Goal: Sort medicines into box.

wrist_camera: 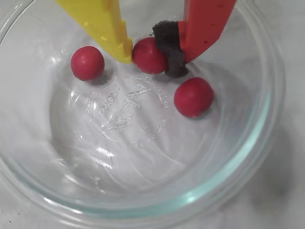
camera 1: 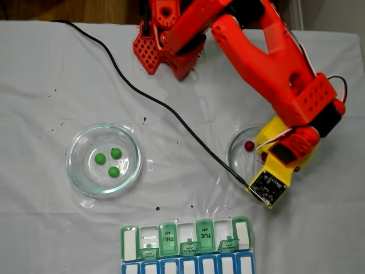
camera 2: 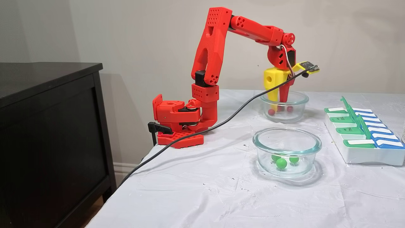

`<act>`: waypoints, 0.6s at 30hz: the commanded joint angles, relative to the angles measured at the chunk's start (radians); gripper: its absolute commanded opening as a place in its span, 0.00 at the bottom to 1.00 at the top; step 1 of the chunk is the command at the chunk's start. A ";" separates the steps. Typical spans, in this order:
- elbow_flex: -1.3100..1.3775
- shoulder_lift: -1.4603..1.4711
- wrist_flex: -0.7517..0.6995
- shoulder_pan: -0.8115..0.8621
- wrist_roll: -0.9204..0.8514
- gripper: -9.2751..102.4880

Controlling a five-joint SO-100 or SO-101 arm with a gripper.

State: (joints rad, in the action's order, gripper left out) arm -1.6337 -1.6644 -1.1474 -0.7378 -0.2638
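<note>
Three dark red balls lie in the bottom of a clear glass dish. In the wrist view, the middle red ball sits right between the claw's two tips: the yellow finger touches its left side and the black foam pad on the red finger presses against its right, so the gripper is pinching that ball, which is low at the dish floor. Another red ball rests to the left of the yellow finger, apart from it, and a third red ball lies just below and right of the foam pad.

In the side fixed view the gripper reaches straight down into this far dish, with red balls showing through the glass. A second glass dish stands nearer, holding three green balls close together. In the top-down fixed view that dish is at the left, well apart from the red-ball dish, which the arm partly covers.

The pill organizer lies along the near edge of the top-down fixed view, below the two dishes; several green lids stand open, lettered THU, WED, TUE, MON. A blue row runs below the green one.

A black cable runs across the white cloth to the camera board on the wrist. The red arm's base sits at the table's left edge in the side fixed view, beside a dark cabinet.
</note>
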 commanded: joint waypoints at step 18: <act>0.206 -0.380 -0.106 0.331 -0.138 0.08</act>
State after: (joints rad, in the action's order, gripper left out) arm -1.4864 -1.9021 -1.2947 -0.4387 -0.4034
